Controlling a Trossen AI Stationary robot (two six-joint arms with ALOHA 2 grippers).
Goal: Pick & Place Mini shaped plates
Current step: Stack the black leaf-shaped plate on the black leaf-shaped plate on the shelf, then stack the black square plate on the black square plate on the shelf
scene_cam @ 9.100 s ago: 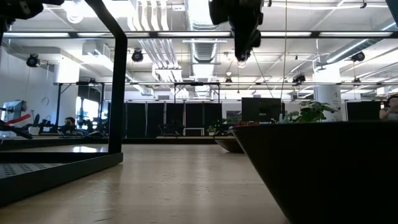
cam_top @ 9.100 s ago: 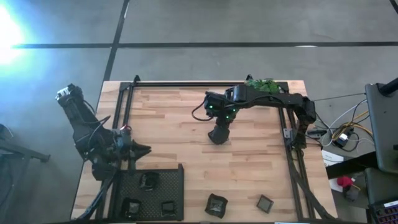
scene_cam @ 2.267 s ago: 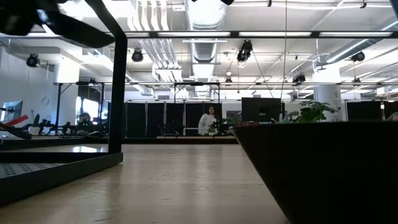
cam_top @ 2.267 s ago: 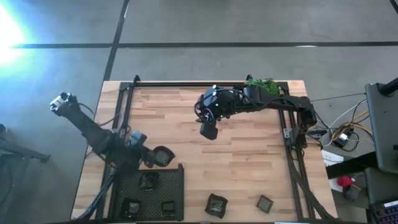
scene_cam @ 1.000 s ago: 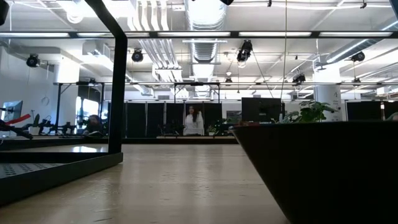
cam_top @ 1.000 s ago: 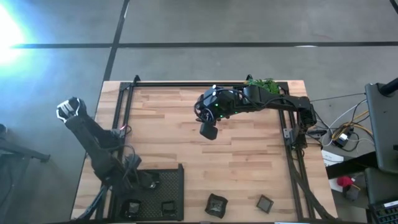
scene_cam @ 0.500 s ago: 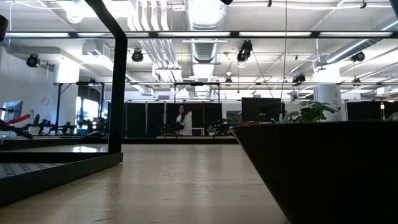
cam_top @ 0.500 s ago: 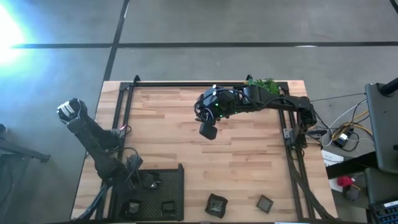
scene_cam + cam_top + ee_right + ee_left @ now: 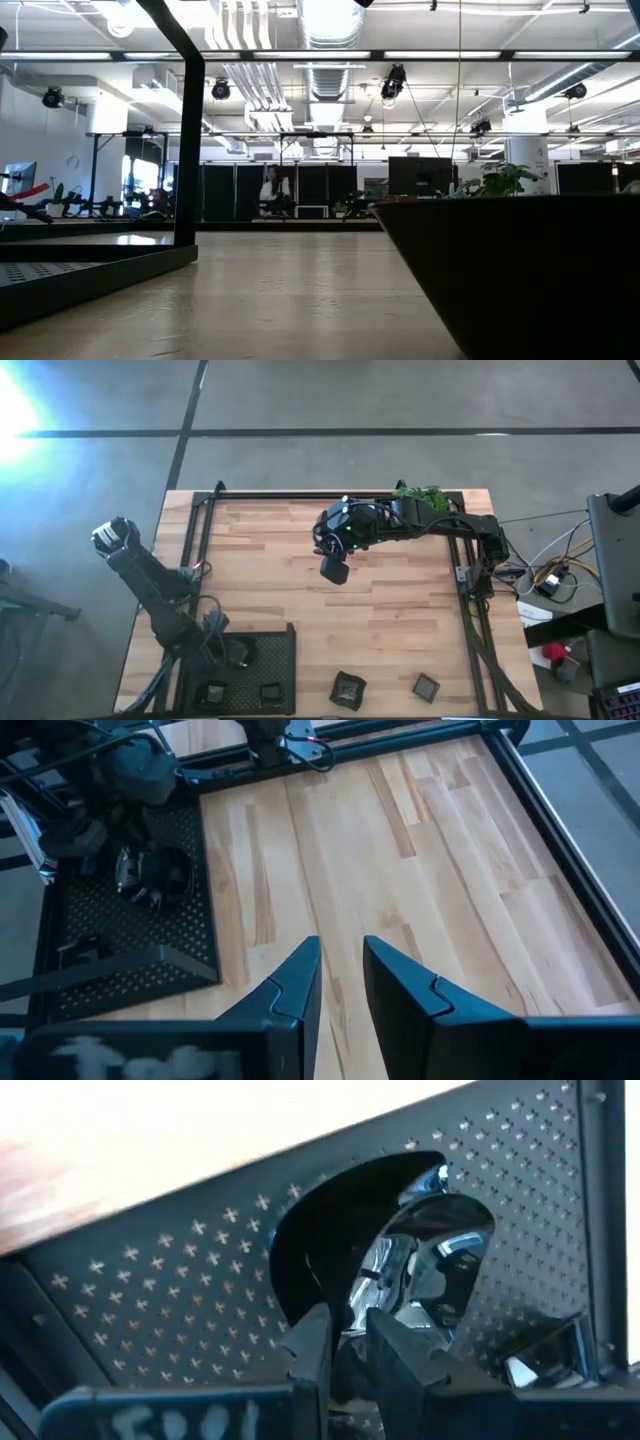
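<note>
Overhead, I see strong glare on the floor (image 9: 15, 410) far beyond the left gripper (image 9: 228, 650); the table (image 9: 400, 620) is evenly lit. Ceiling lights (image 9: 330, 55) brighten my low view. Close ahead of that gripper, a plate (image 9: 420, 1260) shows sharp reflections; the wood behind is overexposed.

Arm poses, seen from above and from both wrists.
Left gripper (image 9: 345, 1345) lowered at the table's near-left corner, fingers pinched nearly together; right gripper (image 9: 340, 982) raised mid-table, arm outstretched, fingers narrowly parted, holding nothing.
</note>
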